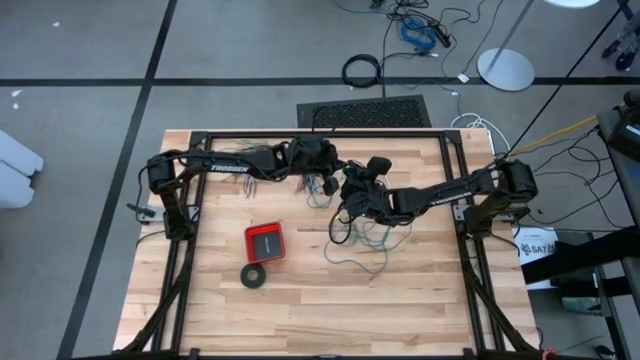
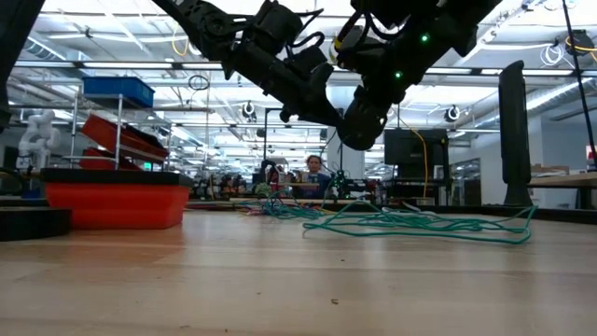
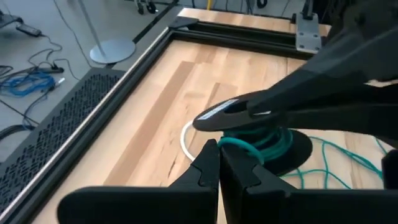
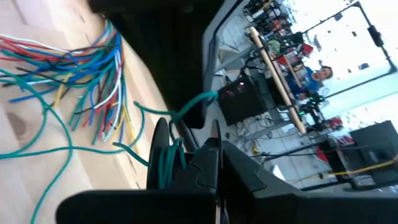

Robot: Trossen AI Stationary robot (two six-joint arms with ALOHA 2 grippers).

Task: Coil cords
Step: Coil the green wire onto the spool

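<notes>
The teal wire lies as a loose tangle (image 1: 362, 245) on the table's middle, and it also shows in the low view (image 2: 410, 224). Several of its loops (image 3: 261, 142) are wound round the fingers of my right gripper (image 1: 352, 190), which is shut above the table. My left gripper (image 3: 219, 149) is shut at its tips right beside that coil, where a teal strand ends. A thin white cord (image 3: 185, 140) curves on the wood below both grippers. Its black round piece does not show. My left gripper pinches a teal strand (image 3: 231, 144) at its fingertips, right beside the coil, coming in level from the table's left. The strand runs on into the loops. My right gripper has several teal loops (image 4: 165, 158) wound round its shut fingers, which come from the table's right. The loops hang clear of the table, and slack wire (image 4: 43, 149) trails down from them to the tangle.
A fanned bundle of many-coloured wires (image 4: 93, 68) lies by the far left of the work area (image 1: 250, 182). A red box (image 1: 265, 241) and a black tape ring (image 1: 254, 275) sit nearer the front. A black frame (image 1: 320, 133) borders the table.
</notes>
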